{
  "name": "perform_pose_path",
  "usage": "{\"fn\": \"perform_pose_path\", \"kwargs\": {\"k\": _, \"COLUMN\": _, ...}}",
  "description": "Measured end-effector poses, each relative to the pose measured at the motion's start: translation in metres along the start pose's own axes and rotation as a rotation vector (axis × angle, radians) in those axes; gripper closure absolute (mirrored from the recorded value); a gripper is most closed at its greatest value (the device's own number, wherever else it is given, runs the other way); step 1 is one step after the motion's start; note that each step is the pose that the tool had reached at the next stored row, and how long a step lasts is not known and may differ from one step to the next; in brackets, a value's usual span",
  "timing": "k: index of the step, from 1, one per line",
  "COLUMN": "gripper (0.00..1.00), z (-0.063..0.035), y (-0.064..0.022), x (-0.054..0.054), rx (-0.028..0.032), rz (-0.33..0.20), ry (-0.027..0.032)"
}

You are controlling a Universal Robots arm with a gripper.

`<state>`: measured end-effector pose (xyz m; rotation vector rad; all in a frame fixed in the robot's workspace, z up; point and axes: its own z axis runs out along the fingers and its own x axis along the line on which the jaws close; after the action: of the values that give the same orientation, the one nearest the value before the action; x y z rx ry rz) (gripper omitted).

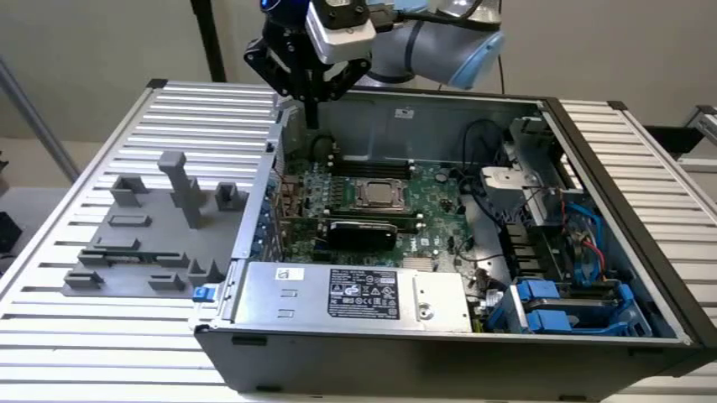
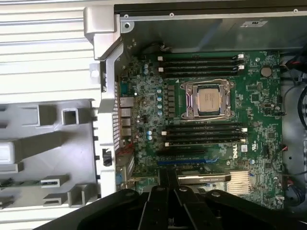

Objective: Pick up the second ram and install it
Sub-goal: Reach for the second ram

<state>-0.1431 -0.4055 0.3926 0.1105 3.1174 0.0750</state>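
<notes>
**Item 1.** Black two-fingered pincer (image 1: 311, 117) on a grey-and-blue arm. It is held high over the far corner of the case, toward the exterior view's left. The slender fingers are drawn together with no gap to be made out, and nothing is judged to be carried.

**Item 2.** Dark grey metal computer case (image 1: 336, 361), laid on its side with the cover off.
- Contents: a large green motherboard (image 1: 431, 197) with a square silver processor (image 1: 382, 195).
- Two banks of long black memory slots (image 2: 204, 135), with white latches at the ends.
- A silver labelled power supply box (image 1: 358, 294) against the near wall.
- Blue plastic drive carriers (image 1: 560, 306) and loose cables at the exterior view's right.

**Item 3.** Grey plastic fixture (image 1: 134, 252) of posts and slotted blocks. It is set on the table just beside the case, at the exterior view's left.
- Contents: a slim greenish strip standing on edge in one slot, seen in the wrist view. It is taken, with some doubt as the view there is poor, to be the second ram (image 2: 21, 182).
- It lies well apart from the pincer.

**Item 4.** White slatted metal table (image 1: 90, 336), on which the case and fixture are borne.

**Step in hand.** It is judged that the pick-up has not yet been made and that the task stands near its start.

**Requirements of a grasp.** The fingers must be parted, brought over the fixture slot and closed across the stick's thin flat faces. It must then be lifted straight so that it is not jammed in the slot.
</notes>
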Motion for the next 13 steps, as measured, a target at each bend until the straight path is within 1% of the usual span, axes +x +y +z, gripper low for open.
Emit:
{"fn": "perform_pose_path", "kwargs": {"k": 6, "gripper": 1.0, "z": -0.001, "y": -0.0089, "x": 0.026, "rx": -0.0001, "rz": 0.0, "ry": -0.0018}}
{"fn": "perform_pose_path", "kwargs": {"k": 13, "gripper": 1.0, "z": -0.0016, "y": -0.015, "x": 0.058, "rx": -0.0002, "rz": 0.0, "ry": -0.0026}}
